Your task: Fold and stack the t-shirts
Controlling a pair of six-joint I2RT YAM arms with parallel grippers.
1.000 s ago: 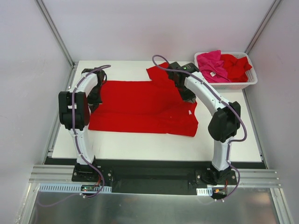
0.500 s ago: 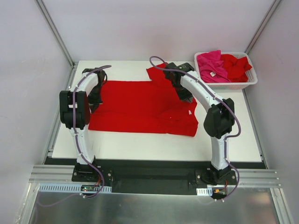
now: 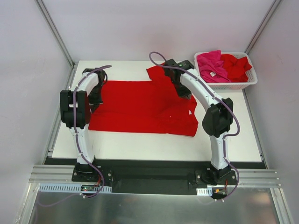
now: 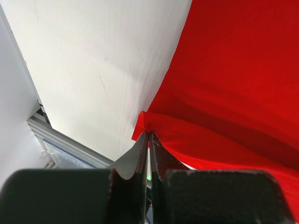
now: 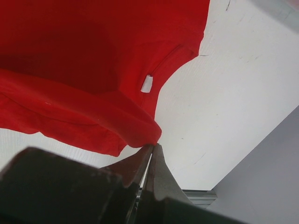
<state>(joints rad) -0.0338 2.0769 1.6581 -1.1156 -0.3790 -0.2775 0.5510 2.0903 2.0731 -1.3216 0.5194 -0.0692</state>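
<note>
A bright red t-shirt (image 3: 140, 105) lies spread across the white table (image 3: 154, 144), with one sleeve sticking out at the back. My left gripper (image 3: 96, 99) is at the shirt's left edge. In the left wrist view it (image 4: 148, 134) is shut on a fold of that red cloth (image 4: 224, 84). My right gripper (image 3: 185, 91) is at the shirt's right back part. In the right wrist view it (image 5: 153, 145) is shut on a bunched red fold (image 5: 93, 107), near the white neck label (image 5: 146, 84). More t-shirts, a magenta-pink one (image 3: 210, 63) and a red one (image 3: 236, 65), lie heaped in the basket.
The white slotted basket (image 3: 252, 80) stands at the table's back right corner. Grey walls and metal frame posts close in the table on three sides. Bare table (image 3: 224, 140) shows in front of and to the right of the shirt.
The right arm's elbow has swung left and back, and its wrist has shifted slightly toward the back. The left arm and the shirt have hardly moved.
</note>
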